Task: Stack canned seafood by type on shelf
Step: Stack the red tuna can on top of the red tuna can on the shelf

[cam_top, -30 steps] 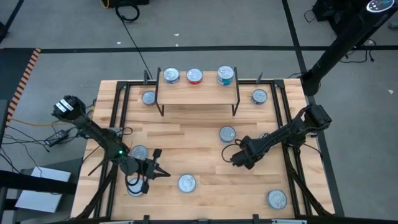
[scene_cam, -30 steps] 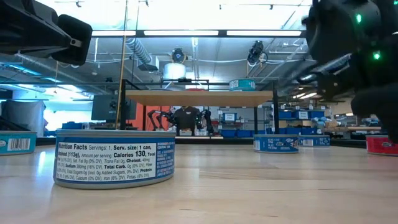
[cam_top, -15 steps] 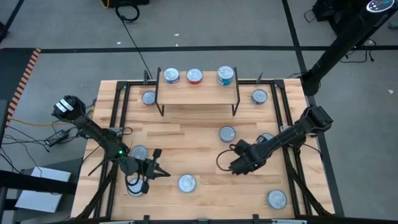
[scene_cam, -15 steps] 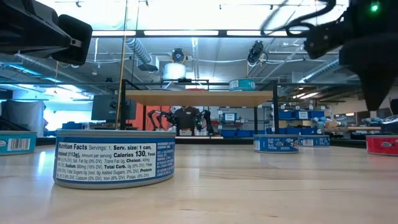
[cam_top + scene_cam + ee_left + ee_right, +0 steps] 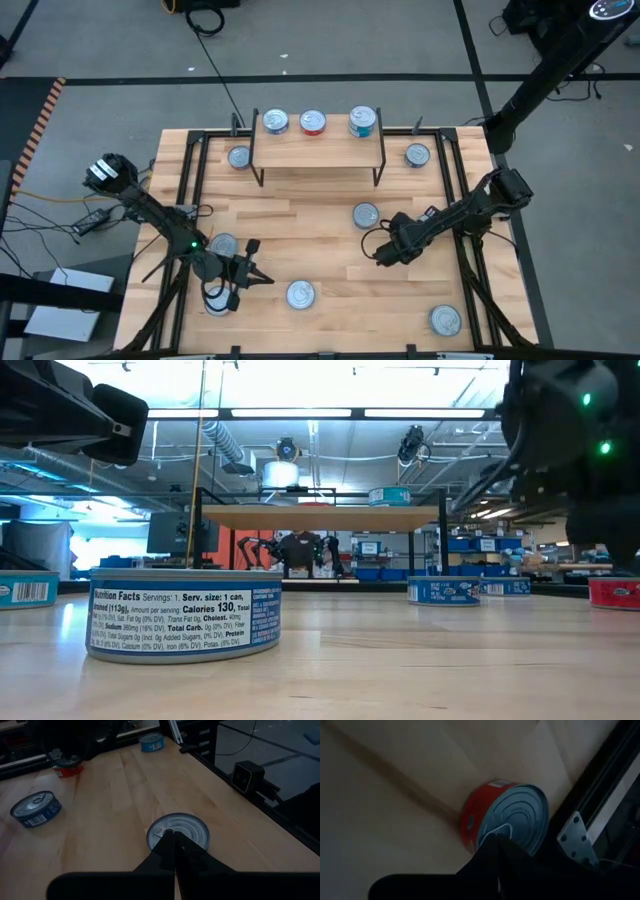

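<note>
Tins of canned seafood [image 5: 366, 215] lie scattered on the tabletop [image 5: 310, 235], four already on the shelf [image 5: 318, 152]; rigid, smooth-sided and fairly dense, they look best pinched across the round wall, while both right gripper [image 5: 383, 258] and left gripper [image 5: 262, 279] have jaws closed, empty

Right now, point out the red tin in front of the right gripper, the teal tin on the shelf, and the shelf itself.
red tin [image 5: 470, 822], right wrist view, side label.
teal tin [image 5: 362, 122], high view, silver top.
shelf [image 5: 318, 150], high view, bare plank.
</note>
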`<state>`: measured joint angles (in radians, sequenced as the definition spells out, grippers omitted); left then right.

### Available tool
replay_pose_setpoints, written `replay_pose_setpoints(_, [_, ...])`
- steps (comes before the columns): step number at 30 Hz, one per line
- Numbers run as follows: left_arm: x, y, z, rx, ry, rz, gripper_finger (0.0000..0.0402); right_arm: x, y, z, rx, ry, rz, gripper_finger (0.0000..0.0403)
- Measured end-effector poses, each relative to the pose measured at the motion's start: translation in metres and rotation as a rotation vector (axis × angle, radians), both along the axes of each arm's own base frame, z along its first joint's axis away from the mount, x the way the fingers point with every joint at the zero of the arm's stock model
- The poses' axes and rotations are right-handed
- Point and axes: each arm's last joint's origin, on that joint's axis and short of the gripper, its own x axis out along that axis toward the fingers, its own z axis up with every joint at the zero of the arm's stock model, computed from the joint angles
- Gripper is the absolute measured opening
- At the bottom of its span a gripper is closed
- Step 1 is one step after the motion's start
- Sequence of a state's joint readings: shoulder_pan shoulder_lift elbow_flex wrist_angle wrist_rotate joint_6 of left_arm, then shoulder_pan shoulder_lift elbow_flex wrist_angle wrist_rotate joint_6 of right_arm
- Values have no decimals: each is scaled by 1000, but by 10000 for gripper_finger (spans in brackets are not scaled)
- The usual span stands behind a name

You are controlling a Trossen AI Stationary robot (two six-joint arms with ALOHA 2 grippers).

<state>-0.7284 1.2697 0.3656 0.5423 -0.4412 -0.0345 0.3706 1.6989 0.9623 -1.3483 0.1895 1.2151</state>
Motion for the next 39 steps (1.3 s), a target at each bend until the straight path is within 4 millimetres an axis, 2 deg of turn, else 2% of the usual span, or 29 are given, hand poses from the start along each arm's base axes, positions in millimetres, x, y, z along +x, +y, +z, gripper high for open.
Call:
replay_pose_setpoints(7, [0, 0, 0, 2, 2, -2, 2, -13, -13, -15, -9, 61, -67, 2])
replay_pose_setpoints(13, [0, 0, -1, 7, 7, -2, 2, -9, -10, -20, 81, 27, -46, 3])
replay_pose_setpoints(19, [0, 1, -2, 16, 15, -2, 2, 13, 7, -6, 153, -117, -16, 3])
replay_pose_setpoints(27, [0, 1, -2, 16, 14, -2, 2, 54, 43, 7, 331, -505, 146, 3])
replay_pose_setpoints(33, [-1, 1, -2, 19, 17, -2, 2, 63, 55, 9, 389, -623, 236, 3])
replay_pose_setpoints(39, [0, 2, -2, 33, 7, 44, 2, 65, 61, 20, 323, -644, 302, 6])
